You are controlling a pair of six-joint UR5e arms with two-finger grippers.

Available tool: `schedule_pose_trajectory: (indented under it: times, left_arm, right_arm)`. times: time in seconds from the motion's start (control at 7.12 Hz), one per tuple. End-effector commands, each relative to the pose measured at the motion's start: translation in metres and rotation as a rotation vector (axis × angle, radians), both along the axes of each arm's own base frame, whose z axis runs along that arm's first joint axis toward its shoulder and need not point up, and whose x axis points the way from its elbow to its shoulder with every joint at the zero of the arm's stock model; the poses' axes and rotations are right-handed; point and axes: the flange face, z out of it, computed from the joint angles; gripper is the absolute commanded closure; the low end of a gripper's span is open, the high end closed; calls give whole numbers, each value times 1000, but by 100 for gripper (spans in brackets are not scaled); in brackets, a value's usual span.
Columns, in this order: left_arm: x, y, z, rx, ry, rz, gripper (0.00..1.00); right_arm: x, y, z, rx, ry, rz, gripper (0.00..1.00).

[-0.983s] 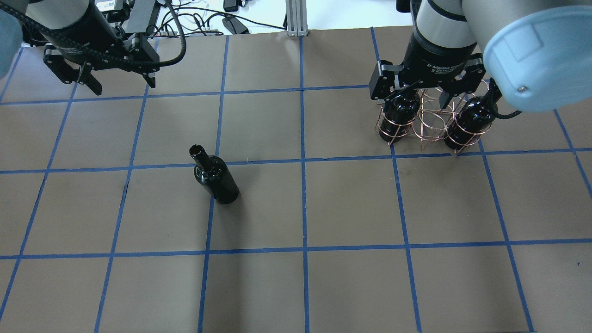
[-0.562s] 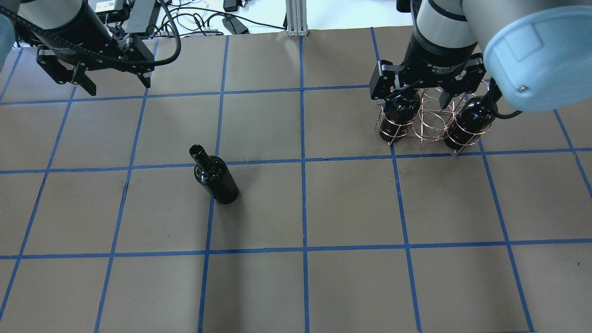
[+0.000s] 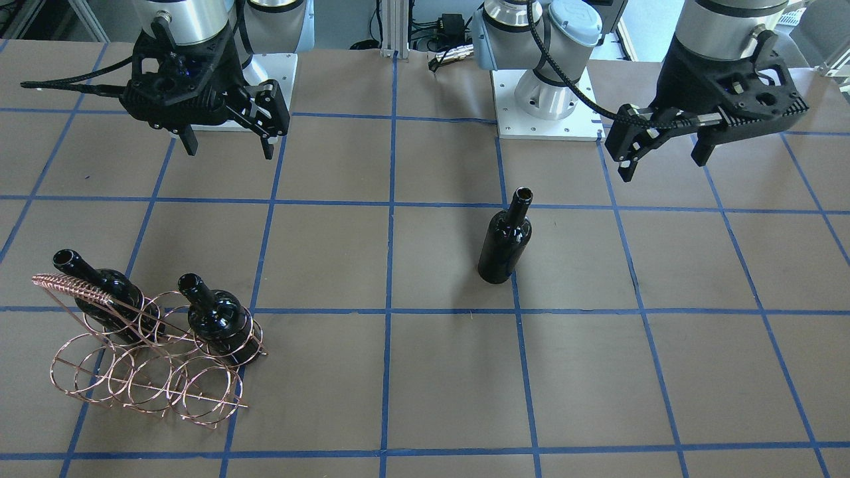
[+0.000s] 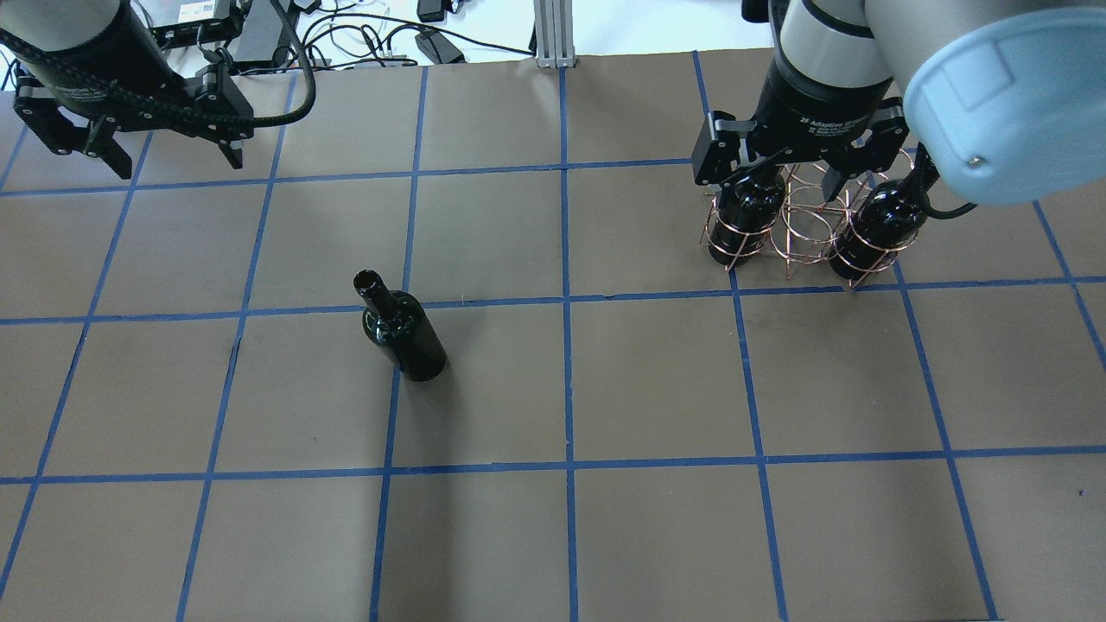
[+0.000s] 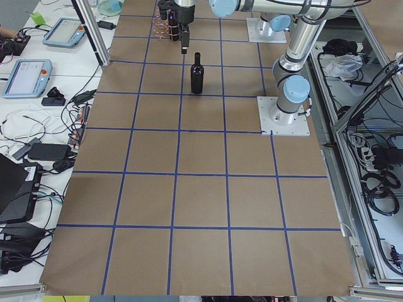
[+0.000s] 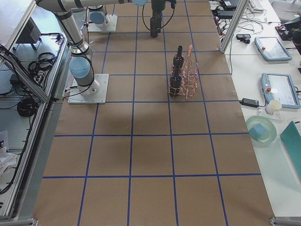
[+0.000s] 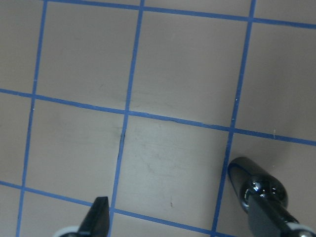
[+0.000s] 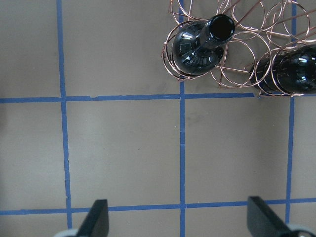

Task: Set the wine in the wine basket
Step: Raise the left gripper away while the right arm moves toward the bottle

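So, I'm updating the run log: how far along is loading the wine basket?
Done: two bottles sit in rings of the wine basket. In hand: nothing; the jaws of both arms are open and empty. Left: the third bottle stands upright on the table, apart from the basket, and needs picking up and placing.

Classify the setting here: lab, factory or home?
Most likely a robotics lab workcell: a paper-covered table marked with a blue tape grid, teach pendants lying beside it, and loose cables along the far edge.
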Motion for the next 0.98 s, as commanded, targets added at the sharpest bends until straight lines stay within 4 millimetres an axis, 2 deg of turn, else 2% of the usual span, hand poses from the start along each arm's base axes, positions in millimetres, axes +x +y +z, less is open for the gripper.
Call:
schedule_pose_trajectory:
  times: [0.0, 0.14, 0.28, 0.42, 0.56, 0.7, 0.84]
  left_arm:
    - [-9, 2, -7, 5, 38, 18, 0]
    - [-17, 5, -11, 13, 222, 136, 0]
    - [1, -3, -12, -11, 226, 175, 0]
    - [5, -2, -5, -27, 227, 161, 0]
    - [4, -1, 4, -38, 213, 64, 0]
    - [7, -1, 4, -36, 207, 24, 0]
    - [9, -1, 4, -35, 196, 25, 0]
  right_arm:
    - [7, 1, 6, -17, -9, 6, 0]
    - [15, -3, 3, -18, -16, -16, 0]
    - [48, -8, -1, -50, -48, -37, 0]
    - [96, -18, -4, -75, -44, 21, 0]
    - [136, -24, -8, -83, -35, -29, 0]
    - [181, -19, -21, -75, -47, -74, 0]
    - [217, -4, -30, -89, -71, -122, 0]
